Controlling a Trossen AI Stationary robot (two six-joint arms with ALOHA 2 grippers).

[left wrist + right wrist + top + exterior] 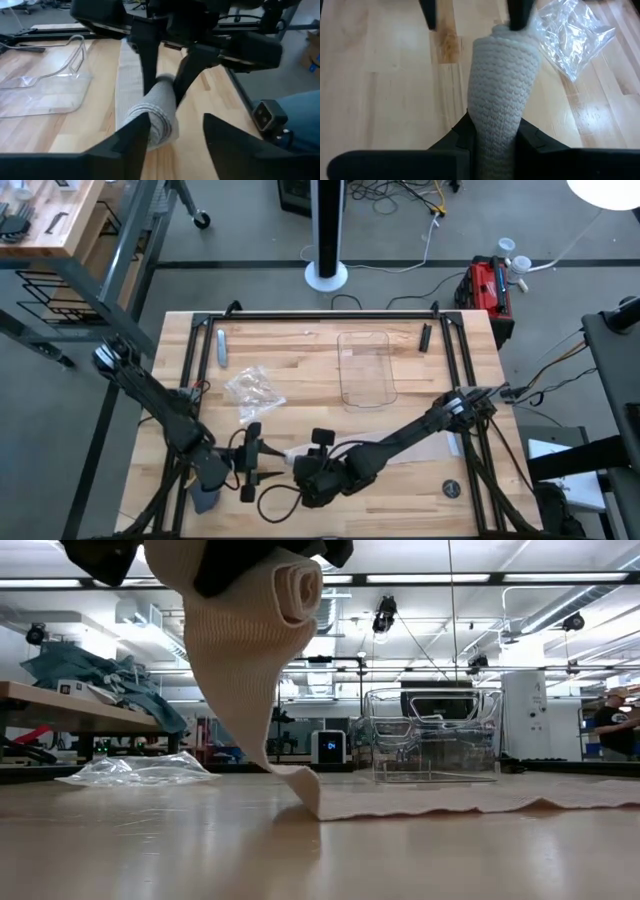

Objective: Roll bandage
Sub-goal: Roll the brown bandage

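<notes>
- You see the bandage (262,660) lifted above the table (300,375), near the front edge, between the two grippers. One end is rolled into a small cylinder and the rest hangs down as a flat strip.
- The strip touches the wood in the low view, bends there, and then lies flat along the table toward the right arm's side.
- Your right gripper (492,142) has its two fingers closed on one end of the roll. The gauze sits tight between them, so the gap is only as wide as the roll.
- Your left gripper (172,135) meets the roll from the opposite side. One finger (132,140) touches the rolled end, while the other finger stands apart from it with free space between. The claw looks open to me, but the view is partly blocked, so I am not fully sure that it does not press the roll.
- The clear tray (366,370) stands near the middle of the table, well apart from the grippers.
- The wrinkled plastic wrapper (252,390) lies on the wood to the left of the tray, near the left arm.
</notes>
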